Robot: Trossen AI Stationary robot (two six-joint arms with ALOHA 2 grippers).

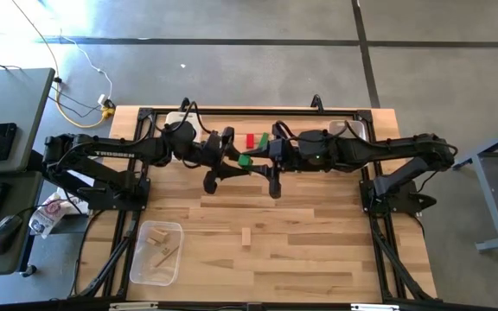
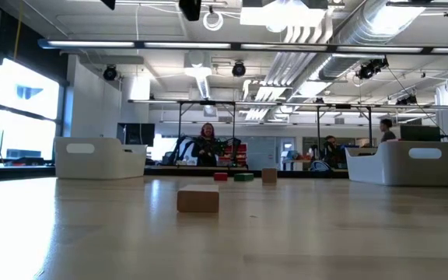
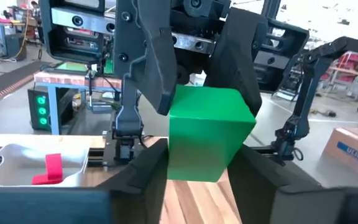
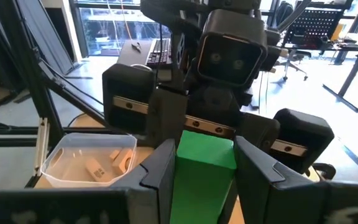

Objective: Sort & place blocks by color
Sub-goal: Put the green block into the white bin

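1. The green block [image 3: 209, 134] sits mid-air above the table's centre, clamped between your right gripper [image 4: 204, 163] fingers.
2. Your left gripper [image 3: 197, 165] brackets it too; its fingers seem to touch, though I cannot tell whether they grip.
3. Seat the left fingers squarely before freeing the right.

Wooden table [image 1: 301, 250] carries one clear plastic bin [image 1: 137, 269] at its near-left corner — desk [image 1: 7, 104] stands beside.

green block [image 3: 209, 134] lower end cut off by frame, bin [image 4: 86, 163] pieces too small to tell
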